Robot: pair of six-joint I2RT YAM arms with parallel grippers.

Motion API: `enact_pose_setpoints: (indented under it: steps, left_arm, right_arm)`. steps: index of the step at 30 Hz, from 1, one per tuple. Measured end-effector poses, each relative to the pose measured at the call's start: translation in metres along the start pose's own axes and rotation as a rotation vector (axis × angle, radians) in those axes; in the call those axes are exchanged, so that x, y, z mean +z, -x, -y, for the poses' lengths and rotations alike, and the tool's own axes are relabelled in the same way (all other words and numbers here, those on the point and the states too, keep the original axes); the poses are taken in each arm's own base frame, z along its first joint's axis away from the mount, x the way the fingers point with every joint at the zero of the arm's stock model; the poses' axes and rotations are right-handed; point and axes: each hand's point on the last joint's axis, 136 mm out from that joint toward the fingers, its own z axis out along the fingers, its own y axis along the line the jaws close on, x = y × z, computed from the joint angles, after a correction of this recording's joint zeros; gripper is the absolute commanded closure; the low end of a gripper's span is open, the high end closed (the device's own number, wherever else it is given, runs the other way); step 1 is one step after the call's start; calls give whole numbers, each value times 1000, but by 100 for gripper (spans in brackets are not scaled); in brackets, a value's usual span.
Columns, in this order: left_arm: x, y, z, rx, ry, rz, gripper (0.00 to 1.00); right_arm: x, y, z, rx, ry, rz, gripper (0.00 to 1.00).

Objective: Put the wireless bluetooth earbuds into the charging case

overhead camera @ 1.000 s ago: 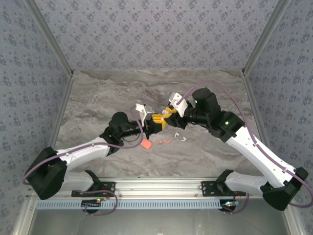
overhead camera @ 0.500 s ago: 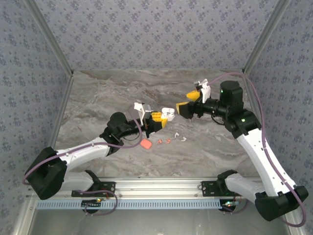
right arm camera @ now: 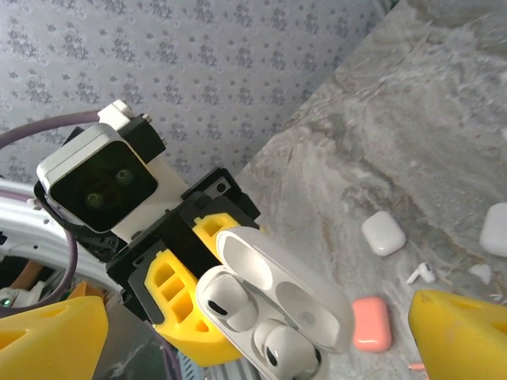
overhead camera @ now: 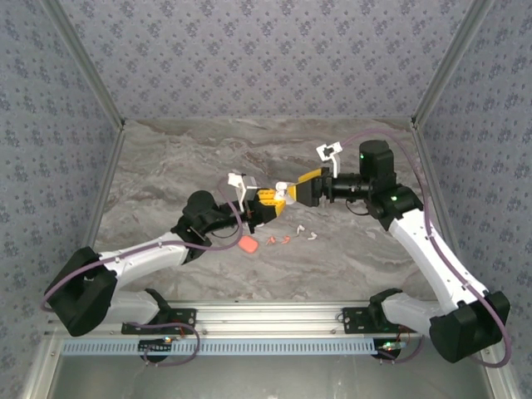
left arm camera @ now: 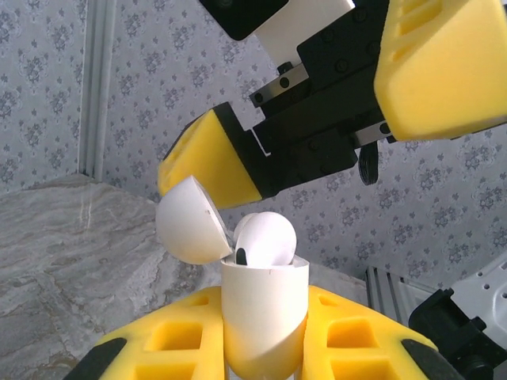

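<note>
Earbuds (right arm camera: 224,305) sit in the charging case (left arm camera: 261,317), clamped by the left gripper (overhead camera: 266,199). Right gripper (overhead camera: 301,189), spread wide and empty, should probably close the lid (left arm camera: 186,222) next.

No readable text, labels, brands or numbers anywhere. Charging case (right arm camera: 291,291) is plain white, and the earbuds (right arm camera: 224,303) in it are unmarked. Wallpaper (overhead camera: 266,58) has a small flower print only, no lettering.

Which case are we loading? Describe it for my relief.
At the table's middle, find the left gripper. The charging case clamped in it is white, lid open, earbuds inside; a white case and a salmon case lie closed on the table.
</note>
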Motion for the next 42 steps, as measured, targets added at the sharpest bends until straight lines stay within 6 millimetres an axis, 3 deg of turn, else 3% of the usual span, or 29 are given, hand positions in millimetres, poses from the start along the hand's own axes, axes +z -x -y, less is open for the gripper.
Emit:
enact_pose_setpoints:
  steps: [7, 13, 32, 38, 42]
  left_arm:
    - [0, 1, 0, 2, -2, 1, 100]
    - [1, 2, 2, 4, -9, 2, 100]
    - [1, 0, 2, -1, -7, -5, 100]
    - [2, -3, 0, -5, 1, -10, 100]
    - [2, -6, -5, -16, 26, -22, 100]
  right_arm:
    - [10, 2, -16, -16, 60, -35, 1]
    - [8, 1, -18, -24, 52, -48, 7]
    - [-5, -7, -31, -87, 31, -58, 7]
    - [-8, -14, -15, -75, -63, -77, 6]
    - [-19, -10, 3, -84, -212, -48, 4]
